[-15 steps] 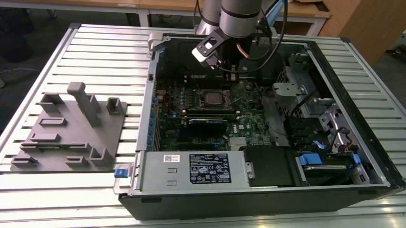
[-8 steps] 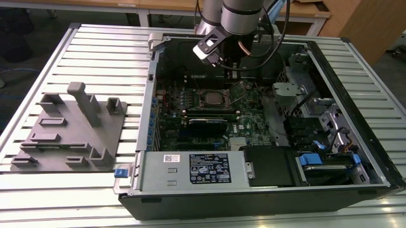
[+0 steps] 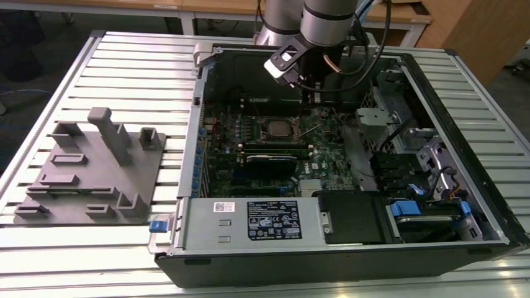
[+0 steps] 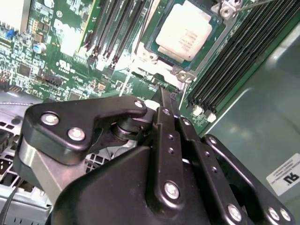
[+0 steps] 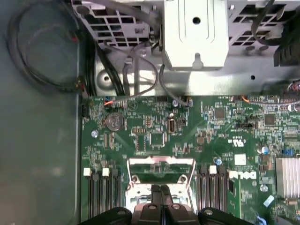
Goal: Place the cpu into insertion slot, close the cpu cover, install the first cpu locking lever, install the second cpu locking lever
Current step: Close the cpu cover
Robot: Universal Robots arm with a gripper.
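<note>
The cpu point(image 4: 186, 33), a silvery square chip, lies in the insertion slot point(image 3: 267, 134) on the green motherboard. The metal cpu cover point(image 4: 210, 48) appears to lie flat around it; in the first wrist view its bright far edge point(image 5: 161, 161) shows. A thin locking lever point(image 3: 311, 130) stands raised beside the socket in the exterior view, and a lever rod point(image 4: 247, 3) shows past a corner of the socket in the second wrist view. My gripper point(image 4: 165, 96) hovers over one edge of the socket, fingers point(image 5: 156, 193) pressed together and holding nothing. In the exterior view the gripper point(image 3: 305, 85) hangs above the board's far part.
Long black memory slots point(image 4: 234, 51) flank the socket on both sides. The open computer case's walls point(image 3: 431, 81), a drive cage point(image 5: 194, 33) and loose cables point(image 5: 136, 70) stand close by. A grey fixture block point(image 3: 95, 167) sits on the slatted table at the exterior view's left.
</note>
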